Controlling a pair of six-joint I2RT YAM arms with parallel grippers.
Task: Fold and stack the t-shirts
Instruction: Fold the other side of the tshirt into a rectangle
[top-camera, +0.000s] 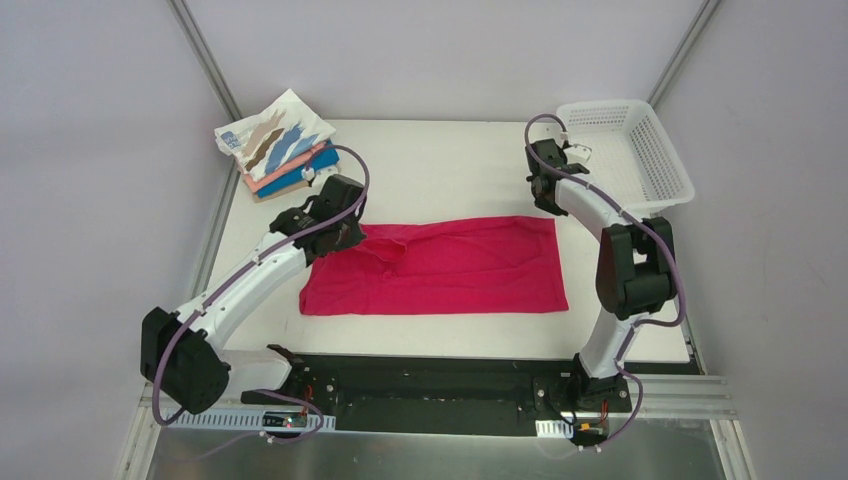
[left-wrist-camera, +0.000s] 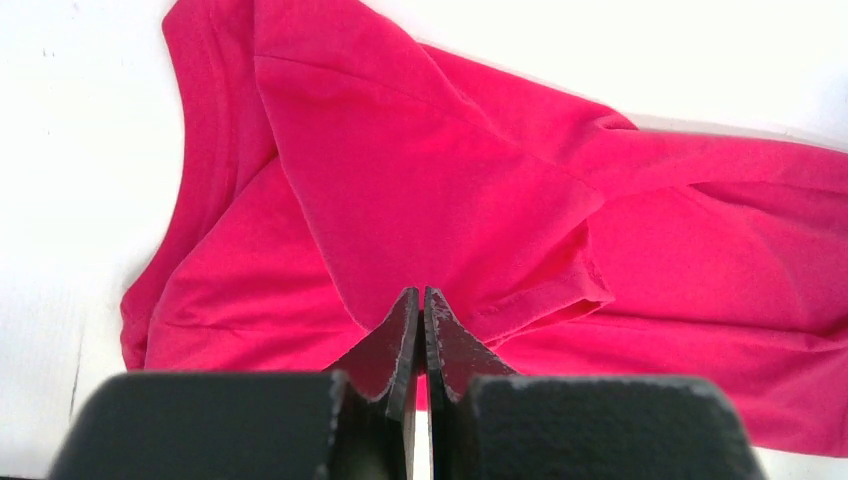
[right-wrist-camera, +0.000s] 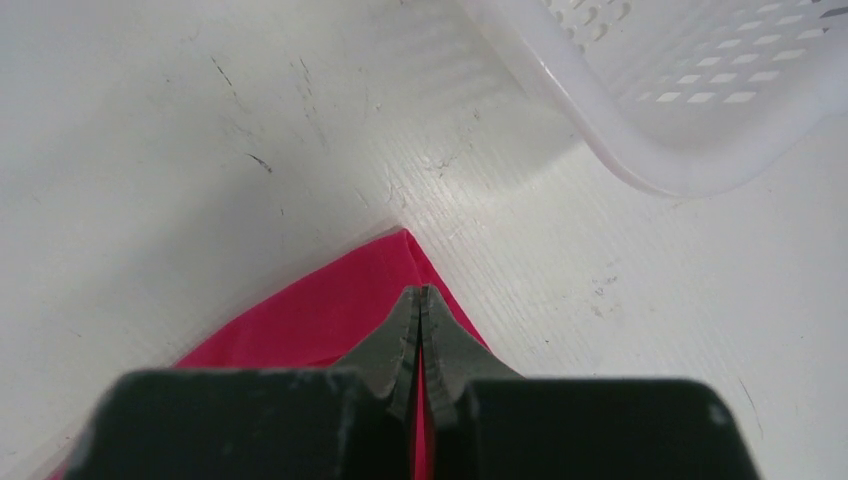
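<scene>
Folding in the sleeve end of the crimson-pink t-shirt (top-camera: 450, 270) is judged to be the step in hand: the garment lies flat as a long strip at the middle of the table (top-camera: 450, 165), with its sleeve and collar end to the left and its hem end to the right. The left gripper (left-wrist-camera: 421, 300) hangs over the turned-in sleeve at the left end with its jaws shut on the sleeve's cloth, which it is carrying. The right gripper (right-wrist-camera: 421, 295) sits over the far right corner of the strip, closed on nothing visible. To make the fold well, the left gripper should probably descend and lay the sleeve flat before it parts its jaws. The lifted end should be carried low and level so that the edges meet squarely. The finished pile (top-camera: 280, 150) waits at the far left corner, well apart from the strip: a white streaked shirt (top-camera: 275, 130) lies on top, above salmon, blue and tan ones. The table surface is white, matt and lightly scuffed, so cloth is likely to slide on it without snagging. A white mesh basket (top-camera: 665, 155) stands at the far right corner, just beside the right arm. Pale grey walls with metal corner posts enclose the work area.
</scene>
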